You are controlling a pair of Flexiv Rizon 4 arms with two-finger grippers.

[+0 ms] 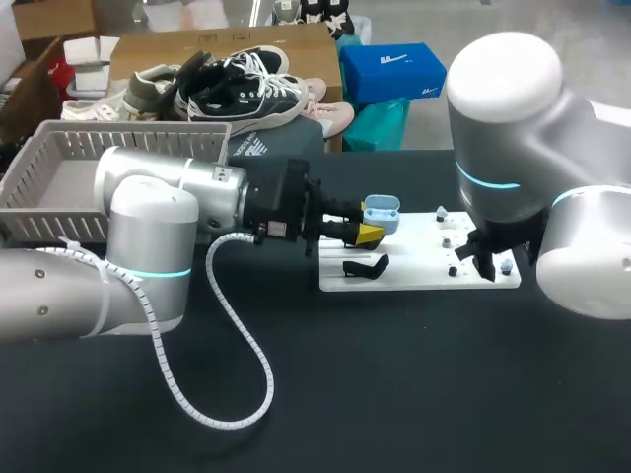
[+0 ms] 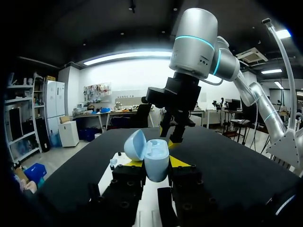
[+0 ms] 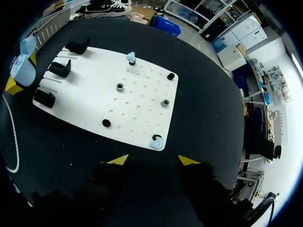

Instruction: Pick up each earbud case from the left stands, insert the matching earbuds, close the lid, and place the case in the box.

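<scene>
The black table [image 1: 414,394] carries everything. My left arm [image 1: 148,227] comes in across its left half and my right arm [image 1: 513,118] stands over its right. A grey basket [image 1: 59,177] sits at the far left, behind the left arm. A white board [image 1: 414,276] lies in the middle. The left gripper [image 1: 370,233] is clamped on a light-blue earbud case [image 2: 156,165], one yellow tip pressing each side. It holds the case upright at the board's left end with the lid [image 2: 135,144] hinged open. Whether any earbud sits inside is hard to make out. The right gripper [image 3: 153,161] hangs above the board's right end, its fingers spread wide with nothing between them. Three black stands [image 3: 60,69] line the board's left edge, near the case. Two pale-blue earbuds [image 3: 131,56] rest on pegs, one of them [image 3: 155,142] just ahead of the right gripper.
</scene>
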